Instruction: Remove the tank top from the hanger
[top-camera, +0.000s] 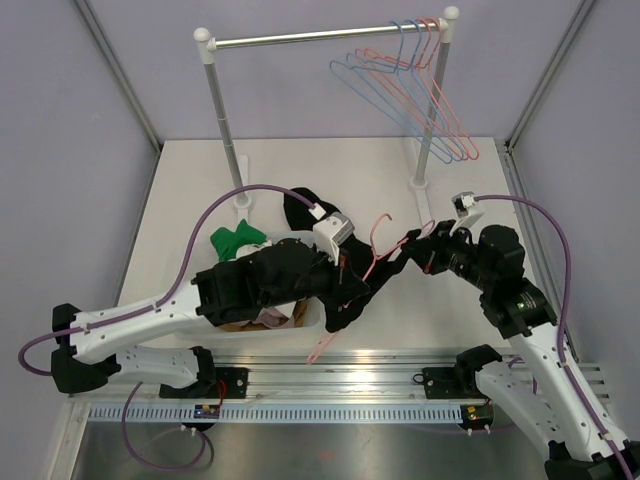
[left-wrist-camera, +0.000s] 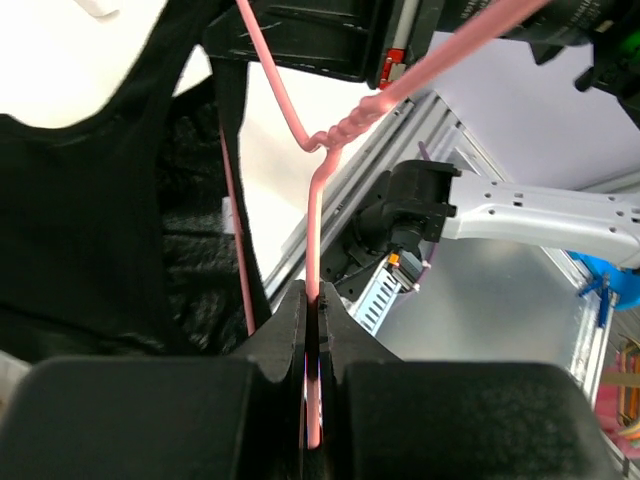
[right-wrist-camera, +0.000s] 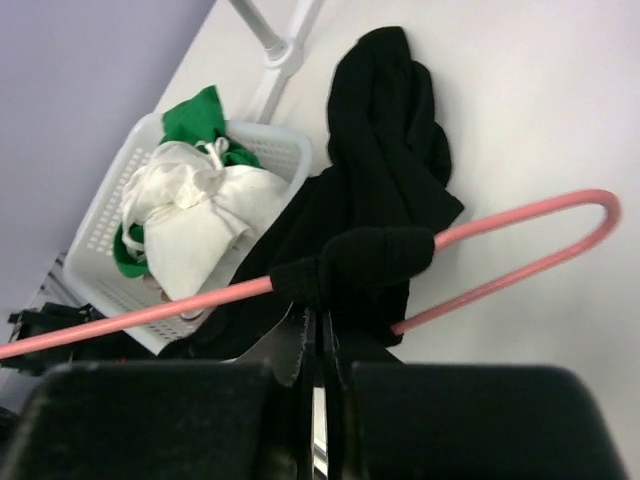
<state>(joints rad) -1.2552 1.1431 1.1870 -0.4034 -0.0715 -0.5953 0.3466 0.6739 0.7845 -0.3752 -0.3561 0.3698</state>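
The left gripper (left-wrist-camera: 313, 310) is clamped tight on the thin pink wire hanger (left-wrist-camera: 315, 200), just past its twisted neck, with its matte black fingers pressed flat against the single strand. The right gripper (right-wrist-camera: 320, 325) is pinched together on a soft fold of the black tank top (right-wrist-camera: 385, 130), where a strap wraps over the hanger's wire arm. The rest of the fabric lies bunched on the smooth white table (top-camera: 190, 190), beside a perforated white plastic basket (right-wrist-camera: 110, 215) holding crumpled white cloth (right-wrist-camera: 195, 215) and green cloth (right-wrist-camera: 200, 110)
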